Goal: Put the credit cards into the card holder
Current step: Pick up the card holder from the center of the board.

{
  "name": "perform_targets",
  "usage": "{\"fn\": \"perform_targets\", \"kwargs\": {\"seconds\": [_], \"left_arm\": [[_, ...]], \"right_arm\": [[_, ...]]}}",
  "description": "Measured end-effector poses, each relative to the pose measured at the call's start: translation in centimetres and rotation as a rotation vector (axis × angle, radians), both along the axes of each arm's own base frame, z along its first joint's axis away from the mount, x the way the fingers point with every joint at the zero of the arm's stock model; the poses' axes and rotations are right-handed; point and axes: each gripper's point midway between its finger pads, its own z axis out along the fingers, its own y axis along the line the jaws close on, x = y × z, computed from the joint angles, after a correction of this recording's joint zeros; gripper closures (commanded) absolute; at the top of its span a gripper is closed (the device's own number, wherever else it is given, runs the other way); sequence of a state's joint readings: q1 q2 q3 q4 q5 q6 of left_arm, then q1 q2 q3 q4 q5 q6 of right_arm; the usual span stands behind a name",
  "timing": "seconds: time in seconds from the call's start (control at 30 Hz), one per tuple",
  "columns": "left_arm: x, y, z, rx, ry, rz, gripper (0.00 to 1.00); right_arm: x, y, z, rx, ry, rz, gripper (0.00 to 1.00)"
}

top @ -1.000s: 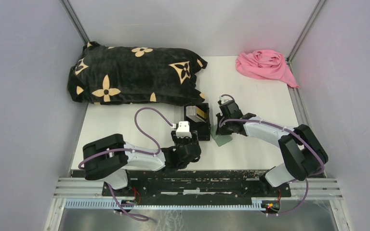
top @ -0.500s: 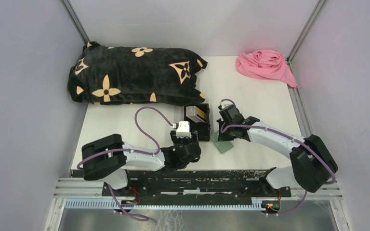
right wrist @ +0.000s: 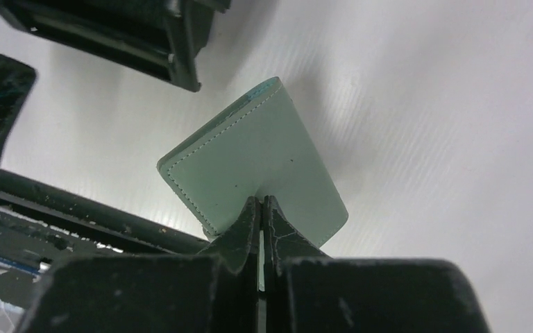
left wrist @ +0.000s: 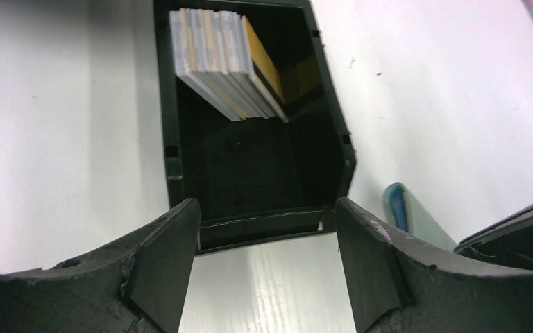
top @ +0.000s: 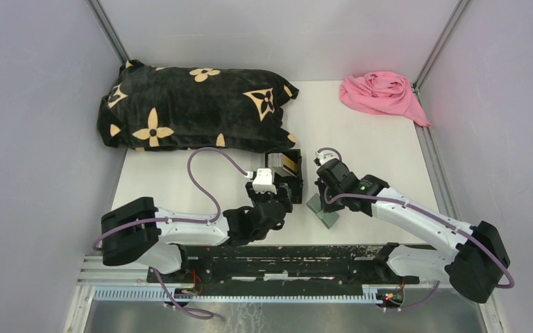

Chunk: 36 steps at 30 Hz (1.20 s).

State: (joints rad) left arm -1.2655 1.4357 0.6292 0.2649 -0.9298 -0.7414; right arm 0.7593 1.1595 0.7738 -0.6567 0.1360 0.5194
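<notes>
Bright, soft shadows; wrist cams sl. blurry.

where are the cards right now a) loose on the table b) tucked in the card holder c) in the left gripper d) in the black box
d: the cards stand stacked inside the black box, ahead of the open, empty left gripper, while the right gripper pinches the card holder.

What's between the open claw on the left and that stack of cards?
Left wrist view: only the near wall and bare floor of the black box lie between the left gripper and the credit cards at its far end.
</notes>
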Motion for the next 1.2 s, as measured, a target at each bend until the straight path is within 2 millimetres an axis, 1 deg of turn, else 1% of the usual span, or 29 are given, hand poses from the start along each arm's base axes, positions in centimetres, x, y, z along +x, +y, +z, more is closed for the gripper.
{"fn": "perform_targets", "kwargs": {"seconds": [0.17, 0.33, 0.43, 0.63, 0.87, 1.2], "left_arm": [[-0.5, -1.4, 1.6, -0.063, -0.003, -0.075, 0.15], [-1.2, -2.7, 2.2, -0.115, 0.015, -0.144, 0.1], [-1.6, -3.3, 2.2, -0.137, 0.031, -0.174, 0.07], [-2.1, -4.1, 2.3, -0.208, 0.066, -0.192, 0.05], [-2.3, -4.5, 2.2, -0.291, 0.109, -0.177, 0.06], [-2.9, -4.1, 1.0, -0.446, 0.211, -0.156, 0.12]], "right_arm": [[-0.8, 0.8, 2.0, 0.0, -0.03, 0.062, 0.99], [-1.1, 1.3, 3.6, 0.023, -0.059, 0.088, 0.99], [-1.3, 1.5, 4.1, 0.031, -0.066, 0.099, 0.99], [-1.9, 2.3, 4.6, 0.043, -0.067, 0.135, 0.99], [-2.6, 3.3, 5.0, 0.058, -0.073, 0.168, 0.99], [-3.0, 4.3, 6.0, 0.078, -0.096, 0.196, 0.99]]}}
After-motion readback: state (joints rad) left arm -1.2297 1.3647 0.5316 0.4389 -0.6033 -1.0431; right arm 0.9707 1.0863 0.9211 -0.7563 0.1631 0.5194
